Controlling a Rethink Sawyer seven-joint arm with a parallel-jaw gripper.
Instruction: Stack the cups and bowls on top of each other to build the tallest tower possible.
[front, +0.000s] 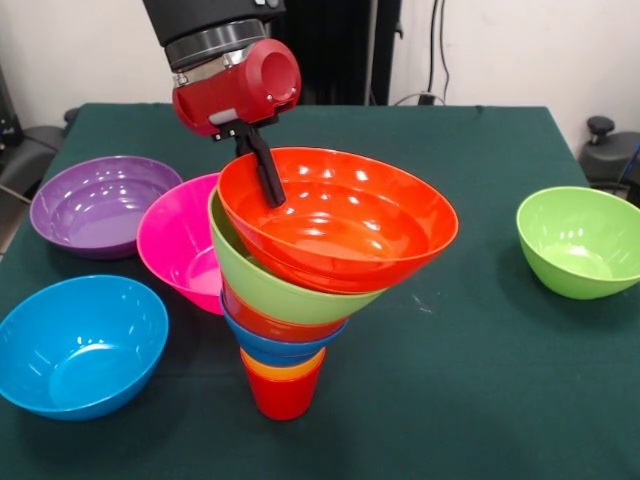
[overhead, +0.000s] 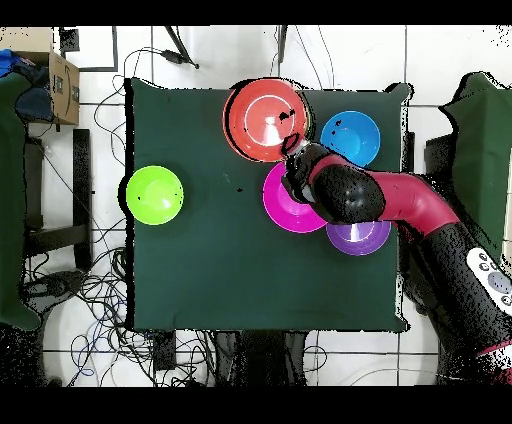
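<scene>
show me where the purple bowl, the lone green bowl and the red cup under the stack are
purple bowl (front: 100, 205): front view, inner wall.
lone green bowl (front: 580, 240): front view, inside.
red cup (front: 283, 397): front view, outer side.

Eight bowls (front: 338, 216), two cups (front: 284, 392), one tower (front: 300, 300).

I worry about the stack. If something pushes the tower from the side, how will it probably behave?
The tower probably tips easily: it stands on one narrow red cup and widens upward. It already leans, with the large orange-red bowl tilted. The glossy bowls may also slide.
</scene>
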